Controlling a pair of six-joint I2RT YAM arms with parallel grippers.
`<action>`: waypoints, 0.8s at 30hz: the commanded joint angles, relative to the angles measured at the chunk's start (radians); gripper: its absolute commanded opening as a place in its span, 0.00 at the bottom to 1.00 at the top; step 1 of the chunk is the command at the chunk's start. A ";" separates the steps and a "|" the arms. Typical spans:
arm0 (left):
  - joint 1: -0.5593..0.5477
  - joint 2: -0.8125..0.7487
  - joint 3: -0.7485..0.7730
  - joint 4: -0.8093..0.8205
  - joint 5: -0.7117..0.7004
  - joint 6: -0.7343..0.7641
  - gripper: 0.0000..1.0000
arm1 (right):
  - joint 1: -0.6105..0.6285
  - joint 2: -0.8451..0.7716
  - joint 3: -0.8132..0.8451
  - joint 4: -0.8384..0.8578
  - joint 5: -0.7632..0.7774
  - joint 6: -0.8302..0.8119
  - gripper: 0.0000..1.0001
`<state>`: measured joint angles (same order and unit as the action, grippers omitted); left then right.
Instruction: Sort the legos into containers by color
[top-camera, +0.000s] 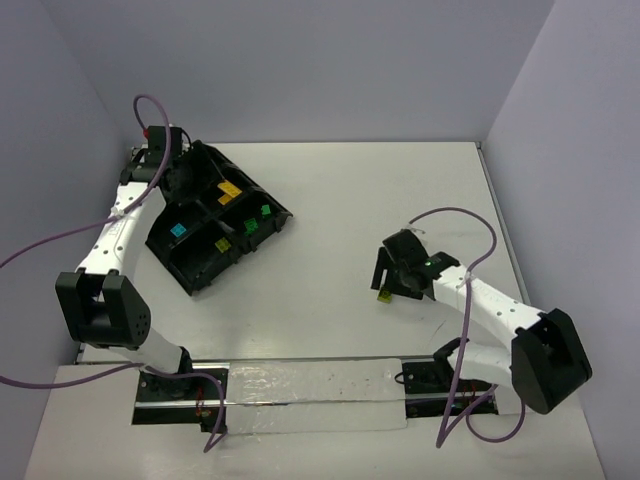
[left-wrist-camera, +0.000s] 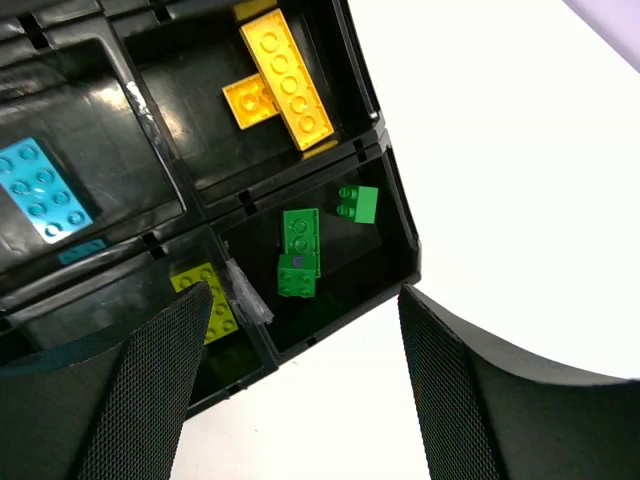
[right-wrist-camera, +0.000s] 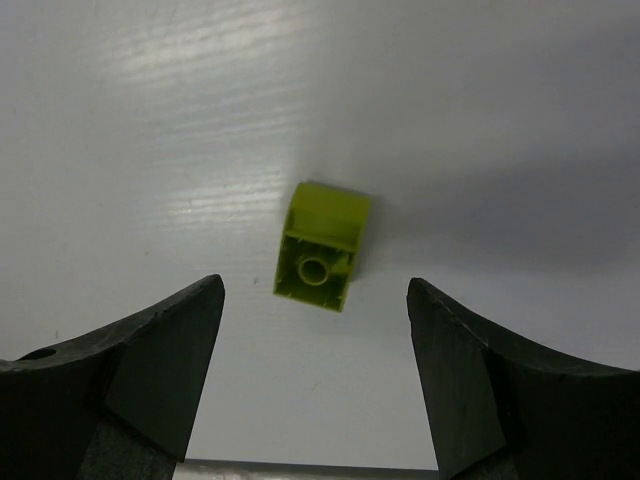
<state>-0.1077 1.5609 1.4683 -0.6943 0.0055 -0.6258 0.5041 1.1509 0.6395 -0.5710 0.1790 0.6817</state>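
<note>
Compartment tray (left-wrist-camera: 110, 110): black plastic, glossy, reflections and scuffs on the floors. Yellow bricks (left-wrist-camera: 290, 85) and lime brick (right-wrist-camera: 322, 247): smooth moulded plastic, light sheen. Cyan brick (left-wrist-camera: 40, 190): glossy plastic. Left gripper (left-wrist-camera: 303, 300) pads (left-wrist-camera: 150, 400): black, finely cross-hatched, rough. Right gripper (right-wrist-camera: 315, 290) fingers (right-wrist-camera: 150, 350): smooth matt black. Table (right-wrist-camera: 150, 120): white, satin, faintly streaked.

No writing, number, brand mark or sign can be read in any view: the studs of the yellow bricks (left-wrist-camera: 285, 85) are too blurred to show lettering, and the black tray (left-wrist-camera: 400, 225), the lime brick (right-wrist-camera: 322, 247) and the white worktop (right-wrist-camera: 150, 120) bear nothing legible.
</note>
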 joint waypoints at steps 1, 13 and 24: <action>-0.034 0.004 0.071 -0.016 -0.043 0.045 0.82 | 0.071 0.069 -0.002 0.077 -0.052 0.065 0.80; -0.038 0.026 0.044 -0.010 -0.019 0.063 0.82 | 0.131 0.257 0.122 0.098 -0.010 -0.011 0.24; -0.045 0.025 0.046 -0.010 0.007 0.082 0.81 | 0.249 0.413 0.353 0.083 -0.042 -0.137 0.48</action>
<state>-0.1425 1.5909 1.4899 -0.7078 -0.0168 -0.5737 0.7372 1.5640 0.9425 -0.4899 0.1426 0.5883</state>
